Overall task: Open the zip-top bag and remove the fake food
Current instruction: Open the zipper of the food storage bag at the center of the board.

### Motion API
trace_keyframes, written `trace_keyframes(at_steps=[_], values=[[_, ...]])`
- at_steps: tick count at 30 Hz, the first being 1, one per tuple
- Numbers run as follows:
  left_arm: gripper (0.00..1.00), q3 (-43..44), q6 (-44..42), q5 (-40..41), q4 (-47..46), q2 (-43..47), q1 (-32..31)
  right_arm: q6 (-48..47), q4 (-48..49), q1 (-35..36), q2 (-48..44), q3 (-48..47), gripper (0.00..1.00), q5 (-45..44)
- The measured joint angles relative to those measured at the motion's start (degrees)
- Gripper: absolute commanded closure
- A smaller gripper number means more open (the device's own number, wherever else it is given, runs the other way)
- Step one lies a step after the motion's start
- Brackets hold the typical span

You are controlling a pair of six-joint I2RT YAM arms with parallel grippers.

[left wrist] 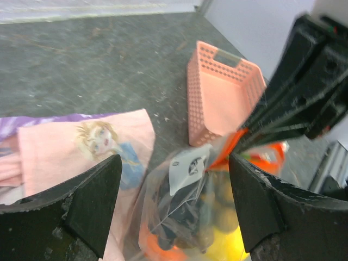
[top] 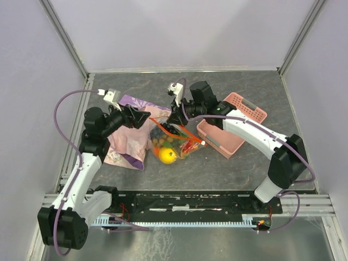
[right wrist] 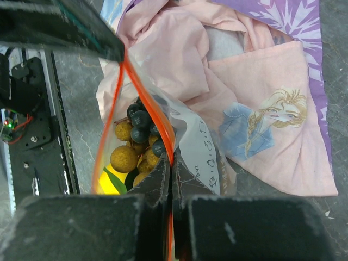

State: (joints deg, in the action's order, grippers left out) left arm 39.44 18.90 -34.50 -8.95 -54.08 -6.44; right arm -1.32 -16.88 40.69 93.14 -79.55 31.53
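The clear zip-top bag (top: 175,142) hangs mouth-up over the table's middle, its orange-red zip strip (right wrist: 115,103) spread into a loop. My right gripper (right wrist: 171,163) is shut on one side of that strip and holds the bag up (top: 175,120). Inside lies the fake food: tan grapes (right wrist: 124,157), dark grapes (right wrist: 141,118), a yellow fruit (top: 167,155) and something orange at the bottom (left wrist: 163,251). My left gripper (left wrist: 175,202) is open just left of the bag (top: 145,117), with the bag's side (left wrist: 185,206) showing between its fingers, which do not touch it.
A pink-purple patterned cloth (top: 129,138) lies crumpled to the left of the bag, under my left arm. A pink perforated basket (top: 231,122) stands to the right, under my right arm. Frame posts rise at the table's back corners.
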Motion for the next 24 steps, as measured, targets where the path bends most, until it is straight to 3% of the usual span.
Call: trace_keyframes(at_steps=[7,18,24], values=[[0.14,1.31,5.99,3.10,8.79,7.17,0.04,7.74,5.22,-0.02,-2.67,3.02,0.98,-3.76],[0.18,1.31,23.63,2.67,12.28,11.98,0.00,17.64,11.89,-0.02,-5.88,7.78,0.98,-11.56],[0.14,1.75,27.69,6.25,17.59,15.52,-1.18,22.10,13.99,-0.02,-6.54,9.68,0.98,-16.83]])
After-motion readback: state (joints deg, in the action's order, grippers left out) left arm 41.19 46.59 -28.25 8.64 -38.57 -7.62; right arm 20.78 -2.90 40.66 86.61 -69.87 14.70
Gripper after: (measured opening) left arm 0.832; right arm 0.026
